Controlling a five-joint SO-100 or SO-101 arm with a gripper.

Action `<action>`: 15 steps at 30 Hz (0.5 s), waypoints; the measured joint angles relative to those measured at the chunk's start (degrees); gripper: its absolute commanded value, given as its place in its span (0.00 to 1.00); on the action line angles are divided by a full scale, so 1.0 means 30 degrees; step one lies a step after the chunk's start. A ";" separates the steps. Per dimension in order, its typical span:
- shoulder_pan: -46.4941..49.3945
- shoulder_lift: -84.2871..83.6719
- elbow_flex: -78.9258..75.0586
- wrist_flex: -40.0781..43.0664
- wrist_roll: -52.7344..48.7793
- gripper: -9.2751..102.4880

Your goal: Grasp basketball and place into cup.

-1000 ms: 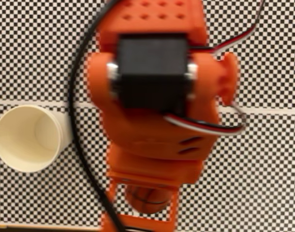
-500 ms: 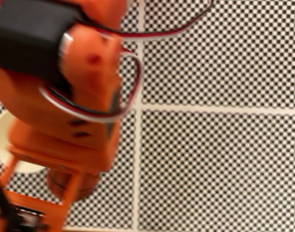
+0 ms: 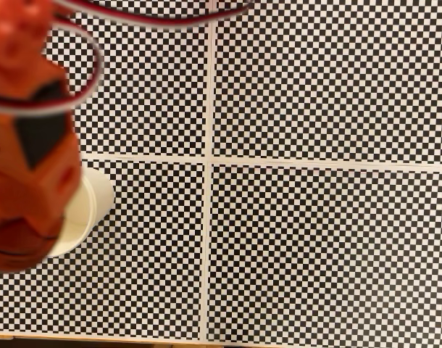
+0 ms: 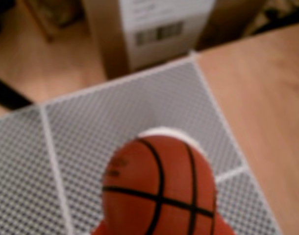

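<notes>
In the wrist view the basketball [image 4: 159, 188], orange-red with black seams, fills the lower centre. My gripper [image 4: 159, 226] is shut on it, and only orange finger edges [image 4: 99, 228] show at the ball's lower sides. Just behind the ball's top, a sliver of the cup's white rim [image 4: 165, 131] shows. In the fixed view my blurred orange arm [image 3: 25, 145] covers the left side. The basketball [image 3: 18, 246] hangs over the left part of the cream-white cup [image 3: 87, 210], hiding most of its mouth.
A black-and-white checkered mat [image 3: 315, 239] with white dividing lines covers the table. Bare wooden tabletop [image 4: 257, 98] lies to the mat's right in the wrist view. Beyond the mat's far edge stands a cardboard box with a barcode label [image 4: 154, 29]. Arm cables [image 3: 156, 18] loop along the top.
The arm has swung left across the fixed view, carrying the ball from the lower centre of the mat to above the cup. The cup has stayed in place.
</notes>
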 measured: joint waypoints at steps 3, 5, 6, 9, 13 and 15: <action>0.0469 -0.1465 -0.1465 0.0000 0.0000 0.08; 0.0674 -0.2754 -0.2842 0.0029 0.0029 0.08; 0.0791 -0.3193 -0.3486 0.0029 0.0029 0.08; 0.1055 -0.3896 -0.4424 0.0059 0.0000 0.08; 0.1055 -0.4189 -0.4629 0.0059 0.0000 0.08; 0.1025 -0.4277 -0.4658 0.0146 -0.0117 0.08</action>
